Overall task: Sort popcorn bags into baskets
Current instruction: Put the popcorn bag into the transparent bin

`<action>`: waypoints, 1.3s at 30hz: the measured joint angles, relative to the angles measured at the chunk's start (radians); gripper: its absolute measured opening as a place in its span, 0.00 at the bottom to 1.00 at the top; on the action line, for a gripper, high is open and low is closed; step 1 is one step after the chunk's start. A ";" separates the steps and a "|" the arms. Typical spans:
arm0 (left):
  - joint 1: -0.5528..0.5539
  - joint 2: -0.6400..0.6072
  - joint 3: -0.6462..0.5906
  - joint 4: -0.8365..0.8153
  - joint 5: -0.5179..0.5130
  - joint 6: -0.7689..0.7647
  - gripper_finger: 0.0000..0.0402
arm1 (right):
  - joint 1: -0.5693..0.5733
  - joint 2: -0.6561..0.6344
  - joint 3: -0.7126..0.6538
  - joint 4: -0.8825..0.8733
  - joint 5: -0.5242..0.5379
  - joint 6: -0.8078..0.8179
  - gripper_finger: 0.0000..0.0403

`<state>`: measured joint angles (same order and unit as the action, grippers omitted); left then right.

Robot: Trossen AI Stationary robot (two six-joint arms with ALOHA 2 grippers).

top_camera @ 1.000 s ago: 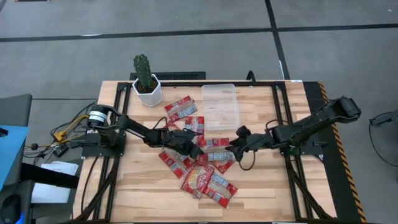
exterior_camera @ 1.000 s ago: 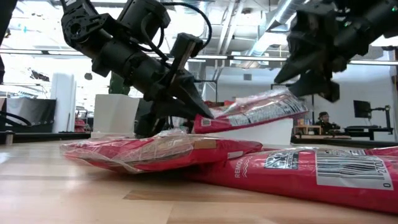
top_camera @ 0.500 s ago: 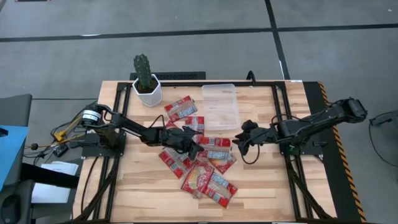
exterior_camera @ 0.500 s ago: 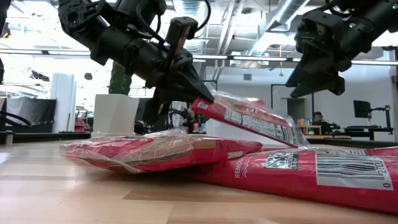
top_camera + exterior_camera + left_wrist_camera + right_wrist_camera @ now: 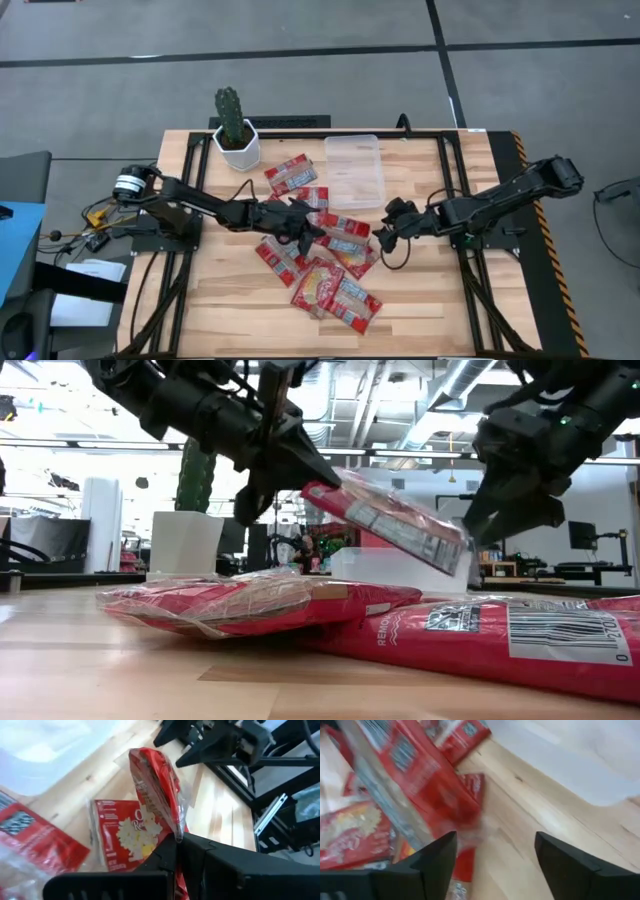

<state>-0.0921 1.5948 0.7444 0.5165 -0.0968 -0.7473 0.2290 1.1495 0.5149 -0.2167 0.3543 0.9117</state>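
My left gripper [image 5: 308, 226] is shut on one red popcorn bag [image 5: 340, 228] and holds it up over the pile; in the low view the gripper [image 5: 300, 472] carries the bag [image 5: 395, 522] slanting down toward the right. My right gripper [image 5: 383, 233] is open at that bag's free end, its fingers spread wide in the right wrist view [image 5: 495, 850]. Several more red bags [image 5: 335, 290] lie flat on the table in a loose pile. The clear tray [image 5: 355, 170] sits on the table beyond them. My left gripper pinches the bag's end [image 5: 172, 829] between its two fingers, coming from the table's left and slanting down. The bag sticks out past the fingertips, lifted clear of the pile, tilted with its free end [image 5: 450, 555] lower. My right gripper stands at that free end; whether it touches cannot be told.
A white pot with a cactus [image 5: 235, 140] stands at the far left corner. A black frame [image 5: 450, 190] runs along the table's edges. Bags lie close to the low camera [image 5: 250, 605] [image 5: 520, 635]. Bare wood [image 5: 430, 300] shows at the near right.
My left gripper has risen, lifting its end of the bag. The bag's free end left my right gripper, drooped, and now hangs clear of the pile. My right gripper drew back toward the table's right, then came back to the bag's free end.
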 joint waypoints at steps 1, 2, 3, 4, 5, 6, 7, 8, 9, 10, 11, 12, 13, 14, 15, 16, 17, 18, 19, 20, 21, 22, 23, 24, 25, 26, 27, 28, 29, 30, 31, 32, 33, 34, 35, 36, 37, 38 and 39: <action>0.001 -0.010 0.000 -0.016 -0.006 0.011 0.00 | -0.004 0.001 0.000 0.004 -0.012 -0.017 0.77; 0.002 -0.023 0.001 -0.045 -0.009 0.024 0.00 | -0.006 0.001 0.000 0.016 -0.019 -0.042 0.78; 0.002 -0.034 0.000 -0.078 -0.009 0.034 0.00 | -0.010 -0.004 0.000 0.025 -0.026 -0.073 0.79; 0.002 -0.037 0.000 -0.085 -0.010 0.048 0.00 | -0.012 -0.012 0.000 0.031 -0.034 -0.113 0.80; 0.002 -0.036 0.001 -0.094 -0.009 0.060 0.00 | -0.015 -0.025 0.000 0.040 -0.039 -0.159 0.80; 0.002 -0.039 0.001 -0.110 0.000 0.073 0.00 | -0.016 -0.039 0.001 0.056 -0.039 -0.203 0.81; 0.003 -0.040 0.000 -0.115 0.012 0.086 0.00 | -0.018 -0.049 0.008 0.064 -0.038 -0.246 0.81; 0.001 -0.040 0.000 -0.110 0.021 0.097 0.00 | -0.024 -0.058 0.017 0.069 -0.040 -0.297 0.81; 0.001 -0.040 0.001 -0.107 0.027 0.106 0.00 | -0.032 -0.062 0.027 0.068 -0.042 -0.345 0.81; 0.000 -0.040 0.001 -0.107 0.033 0.112 0.00 | -0.041 -0.060 0.043 0.069 -0.048 -0.391 0.80; 0.000 -0.040 0.000 -0.106 0.039 0.117 0.00 | -0.050 -0.054 0.059 0.075 -0.063 -0.442 0.80; 0.000 -0.040 0.001 -0.103 0.041 0.121 0.00 | -0.062 -0.046 0.077 0.078 -0.084 -0.487 0.80; 0.000 -0.041 0.002 -0.100 0.040 0.126 0.00 | -0.074 -0.036 0.097 0.078 -0.109 -0.526 0.80; 0.000 -0.042 0.010 -0.108 0.040 0.136 0.00 | -0.087 -0.023 0.117 0.078 -0.136 -0.557 0.80; 0.000 -0.042 0.020 -0.112 0.040 0.148 0.00 | -0.099 -0.008 0.136 0.079 -0.164 -0.582 0.80; 0.001 -0.042 0.031 -0.116 0.040 0.160 0.00 | -0.111 0.006 0.150 0.079 -0.191 -0.605 0.80; 0.001 -0.042 0.045 -0.120 0.040 0.172 0.00 | -0.123 0.021 0.164 0.076 -0.216 -0.623 0.80; 0.001 -0.042 0.059 -0.126 0.039 0.185 0.00 | -0.135 0.038 0.176 0.076 -0.233 -0.633 0.80; 0.001 -0.042 0.074 -0.138 0.038 0.201 0.00 | -0.146 0.055 0.186 0.079 -0.251 -0.641 0.80; 0.001 -0.042 0.088 -0.151 0.036 0.218 0.00 | -0.155 0.072 0.192 0.079 -0.270 -0.647 0.80; 0.002 -0.042 0.101 -0.167 0.032 0.233 0.00 | -0.163 0.091 0.195 0.082 -0.288 -0.649 0.80; 0.003 -0.042 0.113 -0.178 0.032 0.244 0.00 | -0.170 0.111 0.195 0.090 -0.304 -0.651 0.80; 0.003 -0.042 0.125 -0.189 0.031 0.255 0.00 | -0.175 0.128 0.195 0.099 -0.325 -0.653 0.80; 0.004 -0.042 0.136 -0.201 0.030 0.266 0.00 | -0.180 0.145 0.195 0.111 -0.348 -0.656 0.80; 0.004 -0.042 0.146 -0.215 0.027 0.276 0.00 | -0.182 0.160 0.195 0.130 -0.376 -0.656 0.80; 0.004 -0.042 0.154 -0.232 0.021 0.285 0.00 | -0.187 0.173 0.195 0.147 -0.404 -0.656 0.80; 0.004 -0.043 0.159 -0.248 0.011 0.292 0.00 | -0.188 0.184 0.195 0.154 -0.431 -0.654 0.80; 0.004 -0.043 0.159 -0.259 0.003 0.295 0.00 | -0.191 0.192 0.195 0.161 -0.455 -0.652 0.80; 0.005 -0.043 0.159 -0.266 -0.002 0.295 0.00 | -0.193 0.198 0.195 0.177 -0.475 -0.652 0.80; 0.007 -0.043 0.159 -0.270 -0.006 0.295 0.00 | -0.193 0.200 0.195 0.185 -0.487 -0.651 0.79; 0.008 -0.043 0.159 -0.269 -0.005 0.295 0.00 | -0.193 0.199 0.195 0.185 -0.492 -0.652 0.79; 0.009 -0.043 0.159 -0.267 -0.006 0.295 0.00 | -0.193 0.199 0.195 0.193 -0.493 -0.653 0.79; 0.009 -0.043 0.159 -0.266 -0.006 0.295 0.00 | -0.193 0.199 0.195 0.202 -0.494 -0.656 0.78; 0.009 -0.043 0.159 -0.261 -0.006 0.295 0.00 | -0.193 0.199 0.195 0.214 -0.495 -0.662 0.78; 0.009 -0.043 0.159 -0.256 -0.007 0.295 0.00 | -0.193 0.199 0.195 0.224 -0.496 -0.669 0.77; 0.009 -0.043 0.159 -0.252 -0.008 0.295 0.00 | -0.193 0.199 0.195 0.230 -0.498 -0.674 0.76; 0.009 -0.043 0.159 -0.248 -0.009 0.295 0.00 | -0.193 0.199 0.195 0.234 -0.497 -0.676 0.76; 0.009 -0.043 0.159 -0.244 -0.008 0.295 0.00 | -0.194 0.199 0.195 0.237 -0.498 -0.682 0.75; 0.009 -0.043 0.159 -0.237 -0.008 0.295 0.00 | -0.195 0.199 0.195 0.240 -0.498 -0.684 0.74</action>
<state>-0.0834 1.5517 0.9039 0.2799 -0.1051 -0.4522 0.0342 1.3487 0.7097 0.0231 -0.1436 0.2279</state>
